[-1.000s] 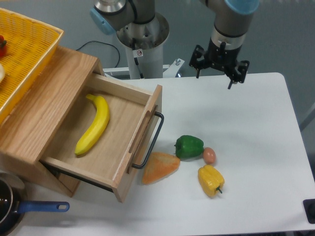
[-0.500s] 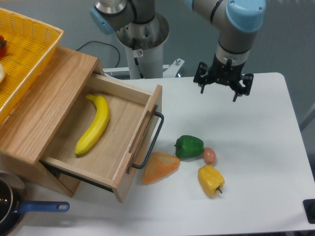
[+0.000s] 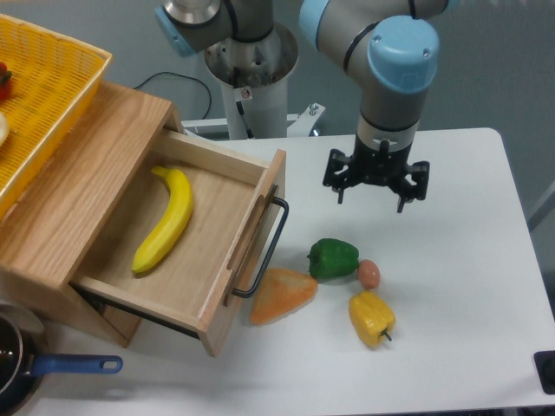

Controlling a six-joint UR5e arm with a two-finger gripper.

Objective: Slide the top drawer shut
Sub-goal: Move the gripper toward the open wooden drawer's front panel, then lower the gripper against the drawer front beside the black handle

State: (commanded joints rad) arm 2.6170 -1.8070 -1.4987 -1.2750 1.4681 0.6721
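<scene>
Top drawer (image 3: 186,251) pulled far out of cabinet (image 3: 78,182), banana (image 3: 166,219) inside. Gripper (image 3: 373,198) fingers spread, holding nothing, above table (image 3: 451,260) right of handle (image 3: 264,250). No legible writing

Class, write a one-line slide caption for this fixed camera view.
Open gripper hangs above the table, right of the pulled-out top drawer holding a banana.

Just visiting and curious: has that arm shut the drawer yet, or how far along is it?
Nothing is done yet: the top drawer is pulled far out, a banana lying inside. The gripper hangs over the table with open, empty fingers, right of the black bar handle and not touching it. Reaching the drawer front and pushing remain.
</scene>
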